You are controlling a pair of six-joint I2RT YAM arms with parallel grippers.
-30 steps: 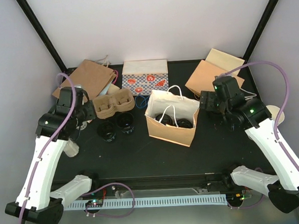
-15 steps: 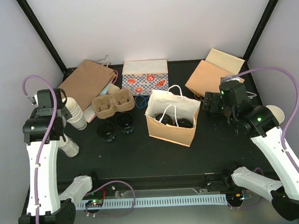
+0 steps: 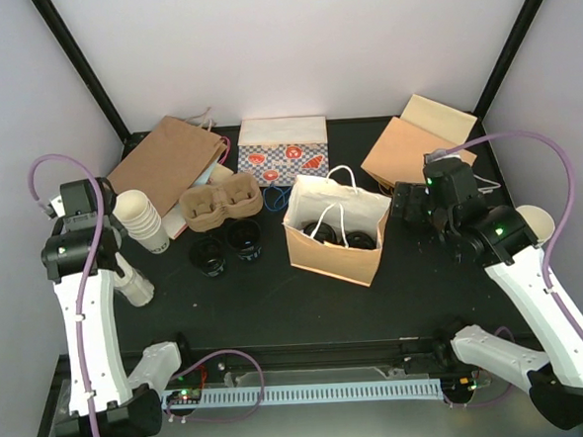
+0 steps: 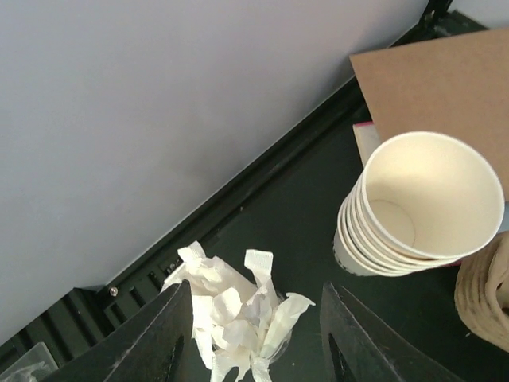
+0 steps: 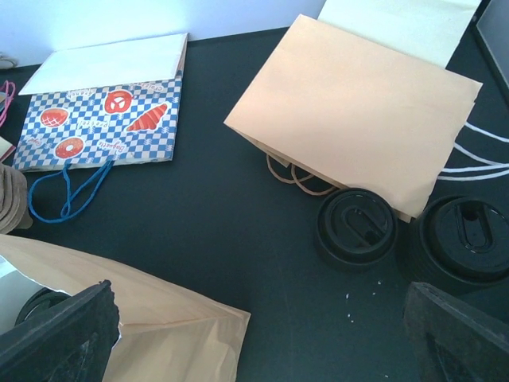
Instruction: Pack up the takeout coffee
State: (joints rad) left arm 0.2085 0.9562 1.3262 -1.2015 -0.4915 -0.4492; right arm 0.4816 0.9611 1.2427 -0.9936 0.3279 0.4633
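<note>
Black lid stacks by tan bag [image 5: 358, 111], wrist view only; right gripper [image 5: 254, 334] wide, left gripper [image 4: 254, 342] half-open.

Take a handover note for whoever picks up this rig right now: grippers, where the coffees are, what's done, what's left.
Left gripper: open, empty, over the white packets.
Right gripper: open, empty, above two stacks of black lids beside the flat tan bag.
Done: two coffees sit in the open bag.
Left: two more coffees by the pulp carrier.
</note>
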